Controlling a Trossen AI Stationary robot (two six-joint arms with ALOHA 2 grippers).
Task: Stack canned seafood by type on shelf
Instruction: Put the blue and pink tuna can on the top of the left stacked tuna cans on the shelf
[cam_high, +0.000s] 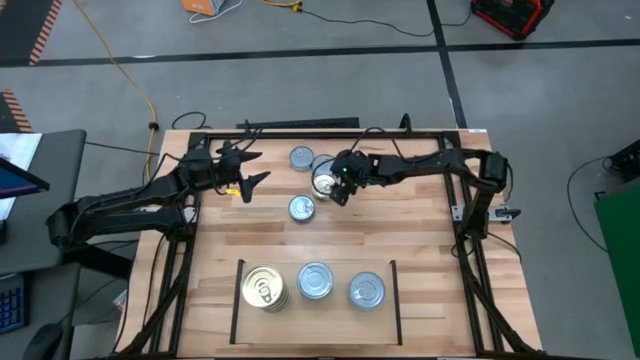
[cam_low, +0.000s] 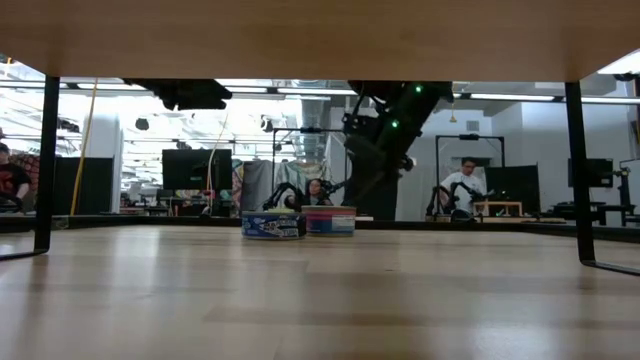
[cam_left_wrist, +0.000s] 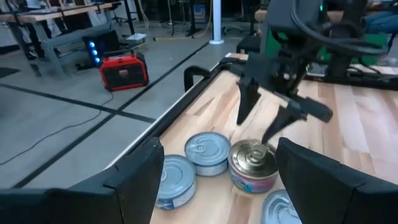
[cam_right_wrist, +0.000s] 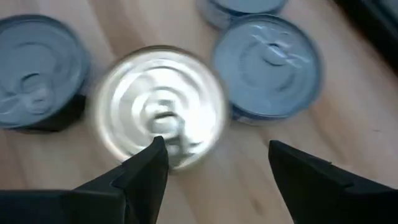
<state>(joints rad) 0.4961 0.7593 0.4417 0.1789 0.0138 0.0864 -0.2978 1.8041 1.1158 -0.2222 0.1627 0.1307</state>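
Hovering with its jaws spread wide and holding nothing, your right gripper hung just above the gold-topped tin in the loose cluster at the far side of the table. Your left gripper waited nearby, jaws equally wide and empty. Three silver-topped tins lay around that gold one, not yet sorted. On the shelf at the near edge, you had a gold stack beside two silver-topped piles, so I judged the job mostly done, with four tins left. The light wood table sat inside a black frame; beyond it, people sat at benches.
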